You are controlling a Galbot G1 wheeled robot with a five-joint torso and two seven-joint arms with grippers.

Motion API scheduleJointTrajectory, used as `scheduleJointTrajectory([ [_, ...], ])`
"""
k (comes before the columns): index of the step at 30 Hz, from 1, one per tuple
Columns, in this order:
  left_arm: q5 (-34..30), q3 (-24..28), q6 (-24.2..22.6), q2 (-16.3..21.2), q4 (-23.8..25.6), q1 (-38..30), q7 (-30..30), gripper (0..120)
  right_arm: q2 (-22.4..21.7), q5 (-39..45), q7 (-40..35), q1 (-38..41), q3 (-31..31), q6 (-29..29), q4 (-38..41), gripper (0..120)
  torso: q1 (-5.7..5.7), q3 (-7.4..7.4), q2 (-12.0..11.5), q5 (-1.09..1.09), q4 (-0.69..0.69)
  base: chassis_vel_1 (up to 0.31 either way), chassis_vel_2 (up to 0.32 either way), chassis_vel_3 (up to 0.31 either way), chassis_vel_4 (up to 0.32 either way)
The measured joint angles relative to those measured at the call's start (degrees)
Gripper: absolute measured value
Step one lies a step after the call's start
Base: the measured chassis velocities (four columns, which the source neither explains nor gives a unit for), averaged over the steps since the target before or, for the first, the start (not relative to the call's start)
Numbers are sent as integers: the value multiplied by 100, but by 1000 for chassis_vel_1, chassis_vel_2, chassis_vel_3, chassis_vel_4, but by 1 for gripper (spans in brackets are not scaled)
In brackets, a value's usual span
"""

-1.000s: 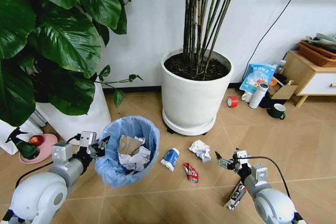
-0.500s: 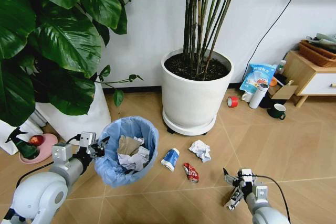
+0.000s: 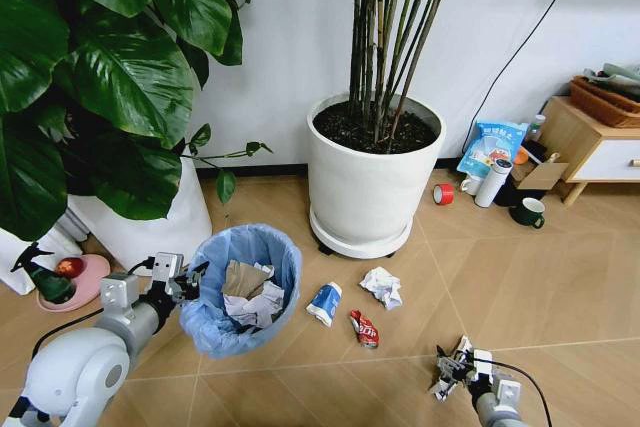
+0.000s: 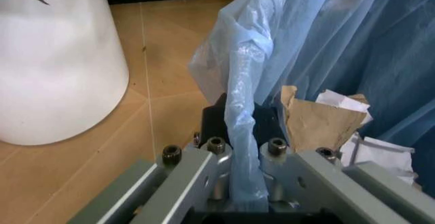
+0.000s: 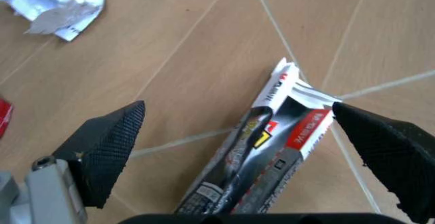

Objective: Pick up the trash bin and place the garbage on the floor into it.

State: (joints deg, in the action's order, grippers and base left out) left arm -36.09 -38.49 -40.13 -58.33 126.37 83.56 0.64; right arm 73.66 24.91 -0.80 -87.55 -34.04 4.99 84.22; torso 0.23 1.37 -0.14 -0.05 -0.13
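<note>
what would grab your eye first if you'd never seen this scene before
The small round bin lined with crinkly light blue plastic stands out at the left on the tan floor, its rim pinched by the left gripper. Near the right, the right gripper hovers with jaws open around a flattened dark foil wrapper. A big white round plant pot stands behind.

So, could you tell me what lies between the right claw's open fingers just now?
In the right wrist view, the right claw is open, and the dark wrapper lies on the floor between its fingertips, untouched by either.
</note>
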Motion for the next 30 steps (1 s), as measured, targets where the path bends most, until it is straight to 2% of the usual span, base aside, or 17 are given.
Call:
scheduleJointTrajectory([
  [9,-1,75,0,38,8,-18,18,0,-11,134,-264,169,-33,230,-258,100,0,0,0,0,0,0,0,0,0],
  [27,-39,59,-13,106,79,-26,31,0,20,123,-263,563,25,265,-845,100,0,0,0,0,0,0,0,0,0],
  [30,-39,57,-15,100,79,-25,30,0,20,123,-244,615,26,268,-927,97,0,0,0,0,0,0,0,0,0],
])
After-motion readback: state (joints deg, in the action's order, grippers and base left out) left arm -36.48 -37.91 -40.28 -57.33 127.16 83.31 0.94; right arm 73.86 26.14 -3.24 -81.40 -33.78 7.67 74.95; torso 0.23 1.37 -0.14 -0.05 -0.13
